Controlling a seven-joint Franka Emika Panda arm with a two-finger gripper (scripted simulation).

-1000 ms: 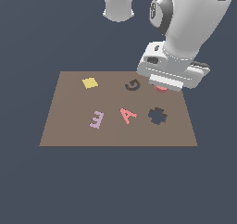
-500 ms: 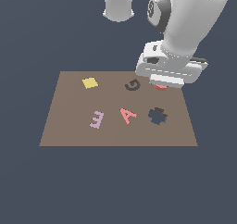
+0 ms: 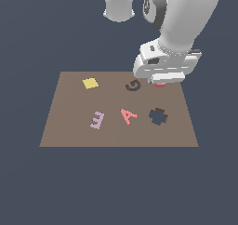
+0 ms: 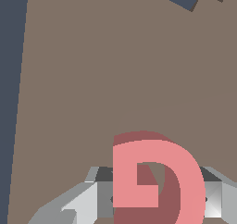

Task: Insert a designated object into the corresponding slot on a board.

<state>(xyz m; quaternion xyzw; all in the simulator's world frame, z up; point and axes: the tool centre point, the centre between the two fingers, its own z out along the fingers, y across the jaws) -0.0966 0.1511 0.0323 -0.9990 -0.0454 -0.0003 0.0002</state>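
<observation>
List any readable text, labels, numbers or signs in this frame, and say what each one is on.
No printed text, brand or number is visible on anything.
Only letter shapes appear:
"G": the red-pink block held at the gripper.
"G": the dark recess in the brown board.
"A": the pink-red piece lying on the board.
"E": the lilac piece lying on the board.

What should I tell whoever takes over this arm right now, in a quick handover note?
Gripper: shut on the red G block, which sits between its fingers in the wrist view.
Block: mostly hidden under the hand in the exterior view, near the brown board's far edge, to the exterior view's right of the G slot.
Done: block gripped.
Left: move it over the slot, line up the shape, lower it in, release.
</observation>
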